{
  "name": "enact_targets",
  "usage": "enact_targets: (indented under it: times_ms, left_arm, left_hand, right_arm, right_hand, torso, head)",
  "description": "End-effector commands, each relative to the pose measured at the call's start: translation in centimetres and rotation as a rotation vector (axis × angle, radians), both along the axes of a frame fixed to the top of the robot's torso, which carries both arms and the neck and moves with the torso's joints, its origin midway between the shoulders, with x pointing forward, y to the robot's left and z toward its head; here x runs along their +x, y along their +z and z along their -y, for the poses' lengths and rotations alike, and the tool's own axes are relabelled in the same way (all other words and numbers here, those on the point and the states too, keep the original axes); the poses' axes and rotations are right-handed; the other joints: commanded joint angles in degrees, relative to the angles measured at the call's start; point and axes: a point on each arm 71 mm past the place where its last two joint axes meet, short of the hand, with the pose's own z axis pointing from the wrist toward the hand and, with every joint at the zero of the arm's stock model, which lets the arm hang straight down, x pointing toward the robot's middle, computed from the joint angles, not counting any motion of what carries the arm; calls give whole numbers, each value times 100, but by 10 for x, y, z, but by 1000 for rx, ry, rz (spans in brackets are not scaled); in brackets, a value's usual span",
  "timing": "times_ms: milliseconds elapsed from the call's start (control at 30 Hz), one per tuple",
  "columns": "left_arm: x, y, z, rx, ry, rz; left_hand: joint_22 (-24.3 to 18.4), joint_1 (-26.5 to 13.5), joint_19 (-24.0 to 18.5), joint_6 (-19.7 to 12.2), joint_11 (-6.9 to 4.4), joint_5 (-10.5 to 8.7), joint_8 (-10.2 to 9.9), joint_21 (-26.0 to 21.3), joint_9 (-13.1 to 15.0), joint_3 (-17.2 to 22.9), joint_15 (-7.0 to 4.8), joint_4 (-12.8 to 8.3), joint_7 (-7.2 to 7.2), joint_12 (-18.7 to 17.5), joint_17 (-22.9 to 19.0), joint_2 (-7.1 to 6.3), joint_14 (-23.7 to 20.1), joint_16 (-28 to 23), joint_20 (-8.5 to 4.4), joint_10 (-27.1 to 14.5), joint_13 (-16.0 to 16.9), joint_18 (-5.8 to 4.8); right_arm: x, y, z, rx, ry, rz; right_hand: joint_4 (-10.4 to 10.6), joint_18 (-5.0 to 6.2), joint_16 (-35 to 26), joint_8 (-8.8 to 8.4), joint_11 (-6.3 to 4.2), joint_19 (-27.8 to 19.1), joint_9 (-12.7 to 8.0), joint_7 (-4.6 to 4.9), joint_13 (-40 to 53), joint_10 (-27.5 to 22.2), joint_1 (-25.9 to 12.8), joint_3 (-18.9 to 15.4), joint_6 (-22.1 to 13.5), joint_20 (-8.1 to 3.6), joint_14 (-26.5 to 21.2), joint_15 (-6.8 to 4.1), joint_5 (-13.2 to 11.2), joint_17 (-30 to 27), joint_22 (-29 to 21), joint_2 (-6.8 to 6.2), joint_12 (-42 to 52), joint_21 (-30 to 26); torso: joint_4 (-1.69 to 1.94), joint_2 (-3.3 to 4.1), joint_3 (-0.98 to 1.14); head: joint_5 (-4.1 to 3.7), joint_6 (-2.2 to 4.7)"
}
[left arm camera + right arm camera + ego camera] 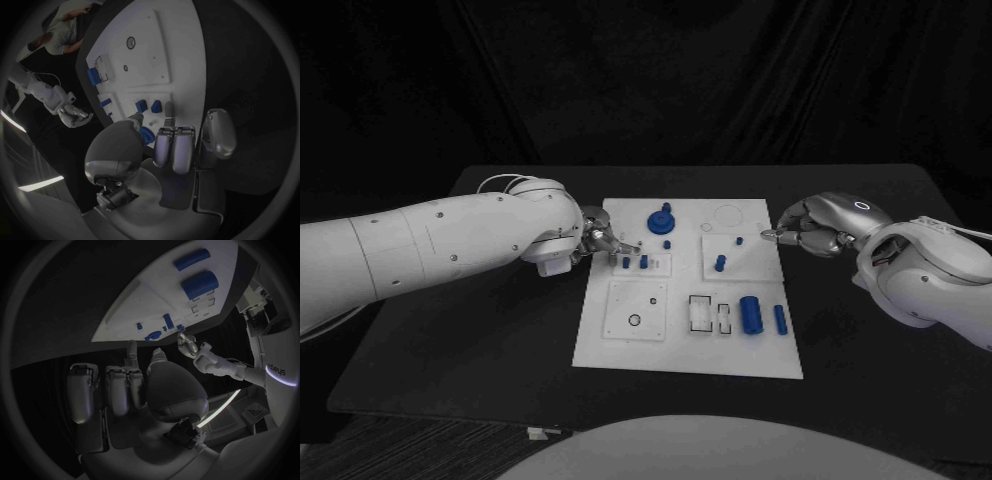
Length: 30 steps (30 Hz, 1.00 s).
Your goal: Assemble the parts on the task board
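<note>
Fingers (170, 145) beside parts (148, 106) (touching unclear)

Black table (473, 330) carries white task board (632, 355), lying flat at table's middle.

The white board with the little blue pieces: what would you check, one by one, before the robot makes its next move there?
1. Task board lies flat on the black table: ok.
2. Left hand is at the board's edge beside the two small blue pegs: ok.
3. Left hand holds a part: cannot tell; the left wrist view shows something blue under its fingers, but the grip is hidden.
4. Right hand is off the parts, at the board's far right edge: ok.
5. Right hand is empty: cannot tell; its fingers are curled in.
6. Large blue cylinder and slim blue rod lie loose, not yet assembled: not ok.
</note>
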Motion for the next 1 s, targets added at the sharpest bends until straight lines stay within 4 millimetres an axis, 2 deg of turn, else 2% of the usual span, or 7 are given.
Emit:
enact_targets:
  times_ms: [33, 367, 467, 567, 633, 700, 1000]
  left_arm:
    - [7, 12, 0, -140, 10, 202]
    - [21, 71, 0, -413, -253, 812]
    - [22, 79, 7, -427, -418, 930]
    - [21, 75, 20, -317, -637, 996]
    - [20, 67, 29, -232, -751, 999]
    - [19, 58, 37, -157, -833, 985]
    - [19, 28, 60, 12, -904, 839]
  left_hand:
    - [955, 73, 71, -88, 24, 273, 273, 95, 222, -200, 10, 5, -49, 53, 1168, 7, 404, 66, -8, 254, 1124, 20]
    - [729, 938, -661, -1230, 289, 534, 872, -797, 431, -935, 295, -17, 224, -724, 696, 126, -182, -408, 166, -938, 178, 148]
    - [256, 2268, -2414, -1731, 451, 1270, 766, -2672, 141, -695, 507, -166, 305, -2791, -1118, 106, -2989, -2350, 293, -4354, -1779, 372]
    - [158, 3277, -2779, -1955, 801, 222, 85, -3034, -650, 29, 725, -246, 362, -5036, -1979, -166, -3221, -3128, 439, -5850, -3180, 345]
    - [380, 3321, -1573, -1770, 363, 108, -363, -1962, -1374, 444, 202, -34, -53, -5798, -2511, -654, -2292, -3309, 299, -5749, -4167, 405]
    - [579, 3317, -759, -1068, 220, 82, -928, -1275, -2351, 713, 155, -14, -750, -6390, -2111, -876, -1280, -2662, 162, -5390, -5494, 246]
    - [696, 3311, -439, -722, 192, 130, -1246, -1113, -2912, 708, 128, -51, -797, -6430, -1706, -1012, -941, -2027, 101, -5169, -6254, 203]
  right_arm:
    - [-1, 0, 2, -1, -9, 8]
    - [-3, 14, 6, 36, -5, 72]
    - [-4, 20, 4, 59, 15, 108]
    - [-6, 24, 0, 81, 42, 140]
    - [-6, 25, -2, 86, 54, 146]
    - [-7, 25, -3, 88, 64, 145]
    - [-11, 23, -9, 99, 101, 145]
  right_hand:
    - [7, 30, 15, 3, 29, 363, -5, -2, 1495, 610, 68, -43, -6, 41, 591, 38, 39, 1509, 1348, -4, -16, -23]
    - [8, 24, 15, 2, 28, 376, -6, -2, 1495, 610, 68, -47, -7, 41, 591, 38, 37, 1509, 1356, -7, -16, -1]
    - [17, 10, 15, 5, 23, 405, -6, -4, 1495, 610, 54, -61, 0, 40, 591, 36, 29, 1509, 1375, -11, -16, 48]
    - [28, 3, 15, 12, 15, 420, -6, -10, 1495, 610, 21, -81, 16, 36, 591, 30, 20, 1509, 1385, 2, -16, 74]
    - [29, 0, 15, 12, 12, 426, -6, -12, 1495, 610, 6, -90, 19, 34, 591, 27, 16, 1509, 1389, 7, -16, 83]
    - [29, 0, 15, 12, 12, 426, -6, -12, 1495, 610, 6, -90, 19, 34, 591, 27, 16, 1509, 1389, 7, -16, 83]
    - [35, -1, 15, 13, 3, 429, -10, -20, 1495, 610, -114, -147, 32, 25, 591, 18, -26, 1509, 1390, 64, -16, 86]
  torso:
    - [2, -1, -1]
    - [1, -10, -2]
    - [-1, -12, -1]
    - [0, -12, -1]
    - [0, -12, -1]
    - [-3, -10, -2]
    - [0, 15, -37]
  head:
    - [-7, -1]
    - [21, -1]
    - [52, -1]
    - [56, -1]
    - [46, -1]
    - [46, -1]
    - [98, -1]
